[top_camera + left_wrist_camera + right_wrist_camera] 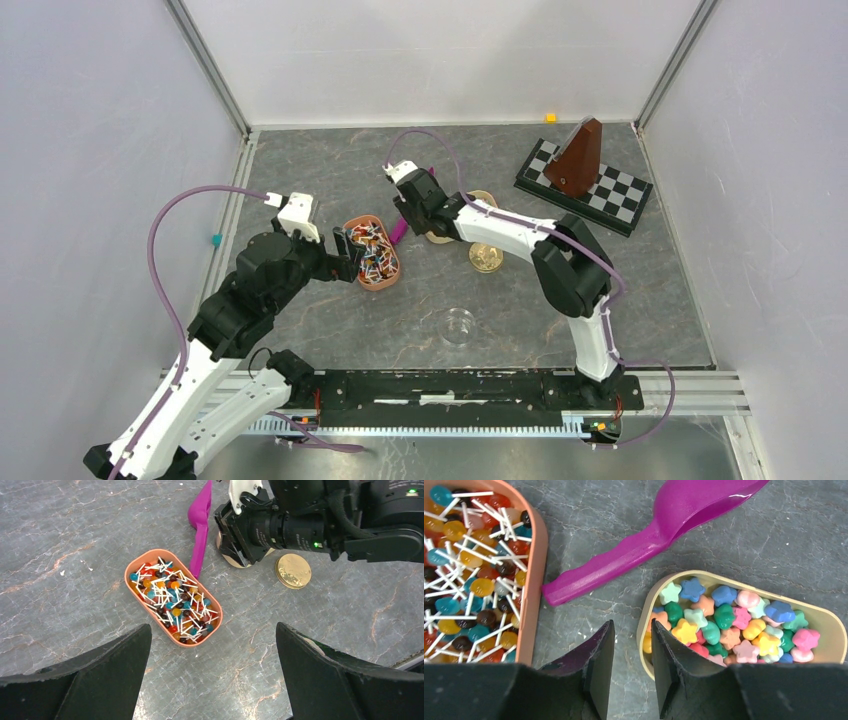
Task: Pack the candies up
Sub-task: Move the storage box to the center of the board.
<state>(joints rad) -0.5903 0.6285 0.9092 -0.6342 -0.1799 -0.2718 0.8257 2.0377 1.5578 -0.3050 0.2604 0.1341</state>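
The candies [734,620], small star pieces in mixed colours, fill a beige tray [831,626]. In the top view this tray [483,198] is mostly hidden under the right arm. My right gripper [633,630] hangs low at the tray's left end. Its jaws are only narrowly apart, one finger [599,655] outside over the table and the other over the rim and candies. It holds nothing. My left gripper [214,630] is wide open and empty above the table, at the left side of an orange oval tray [128,577] of lollipops.
A purple scoop [664,530] lies between the two trays. A gold lid [486,258] lies right of them and a small clear jar [459,325] nearer the front. A chessboard [620,200] with a brown metronome [578,160] stands at the back right.
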